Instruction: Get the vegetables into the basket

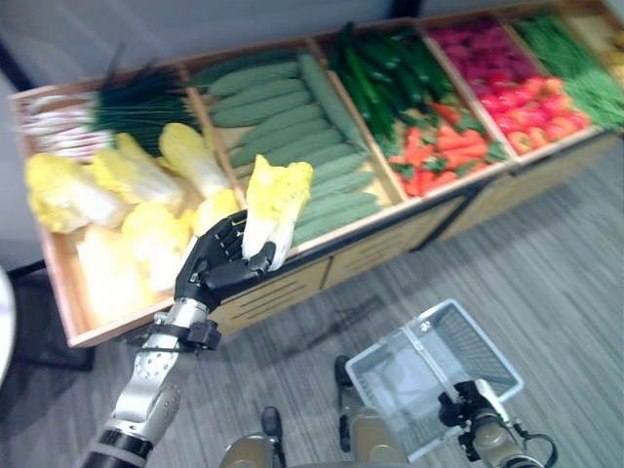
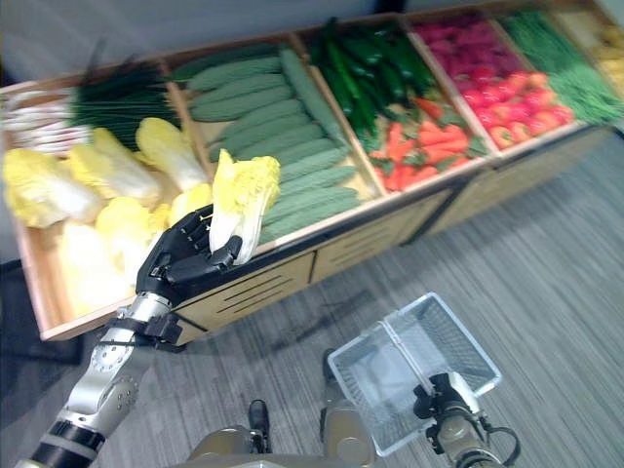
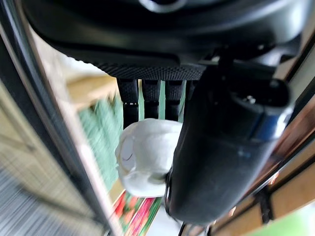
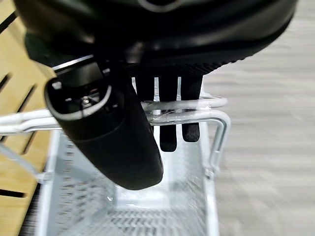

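Upright, leaves topmost, the cabbage [image 1: 274, 203] stands in the left hand [image 1: 216, 263]

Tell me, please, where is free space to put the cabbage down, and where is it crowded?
The basket, hanging from the right hand, looks empty. The grey floor between the stand and basket is bare too. Every stand compartment is packed: cabbages, cucumbers, carrots. The left hand holds one cabbage above the stand's front edge.

A shop's greengrocery section is shown. Vegetables are sorted by kind into the slanted compartments of a long wooden display stand [image 1: 292, 283]: cabbages [image 1: 136, 175], cucumbers [image 1: 292, 127], carrots [image 1: 439, 146]. A wire shopping basket [image 1: 429, 366] is held above the grey floor [image 1: 546, 253].
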Robot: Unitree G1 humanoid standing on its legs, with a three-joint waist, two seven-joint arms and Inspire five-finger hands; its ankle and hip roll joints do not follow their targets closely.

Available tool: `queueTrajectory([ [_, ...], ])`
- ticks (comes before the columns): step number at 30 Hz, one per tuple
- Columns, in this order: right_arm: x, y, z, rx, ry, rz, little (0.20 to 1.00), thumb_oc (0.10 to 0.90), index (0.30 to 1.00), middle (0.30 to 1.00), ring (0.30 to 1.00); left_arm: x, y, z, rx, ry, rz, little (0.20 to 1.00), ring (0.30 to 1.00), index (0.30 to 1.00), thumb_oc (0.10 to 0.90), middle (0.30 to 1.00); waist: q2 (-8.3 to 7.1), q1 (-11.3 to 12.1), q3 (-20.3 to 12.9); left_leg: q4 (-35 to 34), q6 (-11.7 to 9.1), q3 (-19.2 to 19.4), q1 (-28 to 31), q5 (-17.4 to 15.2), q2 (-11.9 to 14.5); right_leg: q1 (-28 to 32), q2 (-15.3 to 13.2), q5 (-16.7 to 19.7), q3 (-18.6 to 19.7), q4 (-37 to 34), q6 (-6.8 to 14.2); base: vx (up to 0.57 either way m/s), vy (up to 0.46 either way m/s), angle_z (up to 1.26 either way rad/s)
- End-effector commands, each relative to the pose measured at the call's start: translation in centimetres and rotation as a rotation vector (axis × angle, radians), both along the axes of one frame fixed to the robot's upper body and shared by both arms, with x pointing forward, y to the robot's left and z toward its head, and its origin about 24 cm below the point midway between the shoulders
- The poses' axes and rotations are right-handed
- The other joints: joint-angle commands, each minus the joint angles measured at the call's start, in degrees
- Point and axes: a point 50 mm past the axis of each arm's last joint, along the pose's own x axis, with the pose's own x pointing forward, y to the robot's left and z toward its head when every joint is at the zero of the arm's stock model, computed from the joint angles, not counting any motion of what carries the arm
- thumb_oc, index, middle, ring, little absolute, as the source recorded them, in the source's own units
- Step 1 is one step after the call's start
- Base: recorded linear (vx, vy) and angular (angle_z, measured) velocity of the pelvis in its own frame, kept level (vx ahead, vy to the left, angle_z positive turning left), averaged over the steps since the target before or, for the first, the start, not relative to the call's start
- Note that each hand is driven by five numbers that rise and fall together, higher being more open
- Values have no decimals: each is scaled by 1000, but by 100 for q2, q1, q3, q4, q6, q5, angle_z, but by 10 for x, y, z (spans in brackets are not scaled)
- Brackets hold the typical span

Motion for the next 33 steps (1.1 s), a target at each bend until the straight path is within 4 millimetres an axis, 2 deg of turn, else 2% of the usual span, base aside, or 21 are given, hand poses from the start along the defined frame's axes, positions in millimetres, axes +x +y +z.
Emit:
queueTrajectory([
  [1,-10,-23,6,-75,10,-39,300,400,300,300,300,-4,3,60,-6,-297,-31,300,300,300,400,300,-10,225,-156,-338,-501,-61,96,50,288,619,-554,-147,-117,100,223,-120,77,-58],
  [3,-11,-23,6,-75,13,-42,300,400,300,300,300,-6,4,58,1,-292,-30,300,300,300,400,300,-34,299,-202,-408,-509,151,109,99,306,720,-566,-219,-268,179,219,-81,14,-66],
  [6,-14,-24,6,-79,21,-45,300,400,300,300,300,-8,6,55,5,-276,-24,300,300,300,400,300,-108,371,-262,-522,-607,352,249,12,290,929,-542,-313,-543,-219,324,30,-43,-86],
  [8,-16,-24,5,-79,25,-43,300,400,300,300,300,-8,8,53,1,-271,-13,300,300,300,400,300,-111,340,-268,-533,-657,486,273,60,343,964,-444,-420,-563,-452,292,-23,-134,-59],
  [10,-24,-28,5,-85,40,-67,300,400,300,300,300,-8,6,52,-8,-267,-11,300,300,300,400,300,-52,225,-273,-537,-744,552,266,145,433,956,-282,-511,-466,-687,219,17,-174,-45],
  [13,-30,-34,6,-96,49,-87,300,400,300,300,300,-7,2,51,-12,-261,-28,300,300,300,400,300,-5,132,-267,-569,-810,590,285,204,508,978,-197,-529,-449,-829,193,8,-153,-28],
  [16,-36,-40,7,-111,61,-116,300,400,300,300,300,-5,-2,50,-33,-258,-39,300,300,300,400,300,112,27,-264,-568,-928,638,303,306,654,974,-59,-590,-381,-912,125,10,-175,-19],
  [23,-31,-49,13,-141,22,-139,300,400,300,300,300,0,-16,46,-75,-244,-74,300,300,300,400,300,389,-181,-221,-449,-1176,734,354,505,1010,968,289,-836,-198,-831,-113,12,-194,-20],
  [25,-26,-52,17,-147,-11,-146,300,400,300,300,300,3,-21,45,-87,-239,-84,300,300,300,400,300,436,-233,-158,-55,-1285,605,273,490,1156,1028,396,-920,-132,-838,-224,-25,-246,-3],
  [26,-22,-54,19,-153,-23,-143,300,400,300,300,300,3,-22,44,-91,-238,-83,300,300,300,400,300,429,-216,-125,116,-1234,503,193,598,1180,991,454,-854,-84,-842,-322,-40,-124,-6],
  [27,-17,-57,22,-164,-32,-134,300,400,300,300,300,3,-24,45,-93,-240,-87,300,300,300,400,300,442,-150,-93,247,-1246,147,143,665,1128,1001,504,-854,50,-840,-357,-32,-78,-23],
  [28,-12,-60,25,-180,-39,-124,300,400,300,300,300,3,-27,44,-99,-238,-93,300,300,300,400,300,459,-48,-59,253,-1237,-364,72,683,986,1009,529,-864,181,-841,-369,34,-37,-70],
  [29,-4,-61,29,-189,-59,-105,300,400,300,300,300,2,-28,42,-100,-233,-87,300,300,300,400,300,439,111,-65,13,-1141,-1239,-117,518,680,987,545,-843,435,-865,-356,17,-21,-86],
  [30,-4,-61,29,-189,-59,-104,300,400,300,300,300,2,-28,42,-100,-233,-87,300,300,300,400,300,438,103,-70,13,-1138,-1245,-122,517,674,985,540,-848,429,-864,-353,56,-26,-111],
  [31,3,-60,31,-193,-80,-81,300,400,300,300,300,1,-26,41,-93,-235,-75,300,300,300,400,300,427,198,-73,-131,-1137,-1855,-284,564,592,978,589,-848,711,-876,-326,68,-2,-82],
  [32,5,-60,32,-192,-88,-74,300,400,300,300,300,1,-26,41,-93,-235,-76,300,300,300,400,300,432,204,-105,-235,-1129,-2051,-347,636,581,954,605,-825,785,-878,-323,68,-4,-74],
  [33,5,-60,32,-192,-88,-74,300,400,300,300,300,1,-25,41,-93,-234,-76,300,300,300,400,300,431,203,-105,-243,-1129,-2052,-341,639,580,956,604,-827,783,-877,-323,61,20,-77],
])
